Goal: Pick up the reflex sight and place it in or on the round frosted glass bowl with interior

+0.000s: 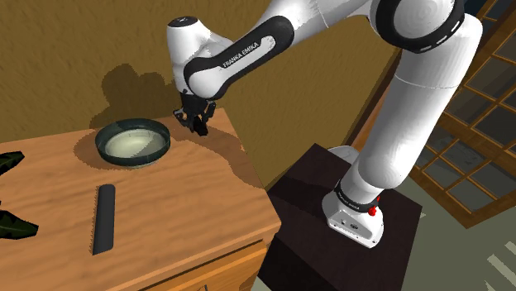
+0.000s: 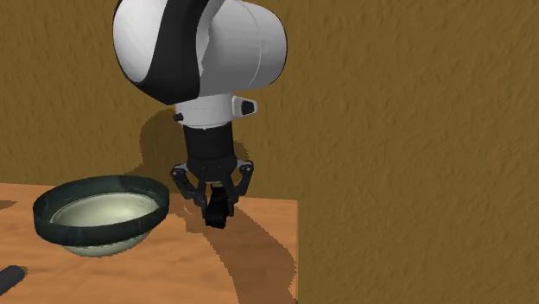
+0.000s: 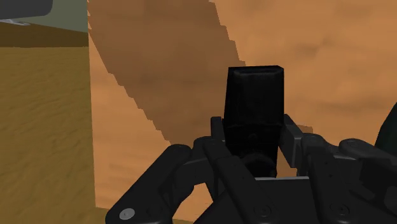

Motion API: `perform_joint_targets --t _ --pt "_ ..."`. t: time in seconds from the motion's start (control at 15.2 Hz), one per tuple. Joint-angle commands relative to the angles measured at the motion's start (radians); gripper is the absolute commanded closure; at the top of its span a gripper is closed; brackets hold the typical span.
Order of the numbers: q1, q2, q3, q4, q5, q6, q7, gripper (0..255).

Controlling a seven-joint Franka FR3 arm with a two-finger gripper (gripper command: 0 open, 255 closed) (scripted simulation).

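The small, black, boxy reflex sight point(image 2: 217, 216) is clasped between the black fingers point(image 2: 183, 183) of the all-black two-finger gripper point(image 2: 216, 200), which close on its upper part. Its long axis runs nearly upright, in line with the fingers, and its free end points down at the worktop point(image 1: 190, 207). In the wrist view that end point(image 3: 254, 105) is a blunt, flat-faced rectangular block reaching out past the fingers. Whether it touches the surface or hangs just above it cannot be told. The sight is at the back of the worktop, close to the wall point(image 1: 66, 50), and just beside the round bowl point(image 2: 60, 220) on the shoulder view's right, apart from it. The bowl is a shallow dish with a dark, greenish, translucent rim wall and a pale, creamy, smooth interior. The worktop is warm brown wood with a faint grain, and the wall is a mustard-brown rough texture. There is one sight, one bowl and one flat black strip point(image 1: 103, 217) with rounded ends lying nearer the front of the worktop, well apart from the bowl. Two dark green leaf shapes point(image 1: 10, 162) sit at the shoulder view's left edge.
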Motion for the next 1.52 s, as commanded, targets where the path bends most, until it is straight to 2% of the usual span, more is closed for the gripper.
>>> perform_joint_targets --t 0.0,1.25,1.45 --pt "-0.002 -0.014 0.002 0.013 0.010 -0.026 -0.009 255" --pt "-0.011 -0.117 0.011 0.156 0.074 -0.260 -0.063 255" --pt "0.015 -0.059 0.028 0.228 0.047 -0.283 -0.012 255"
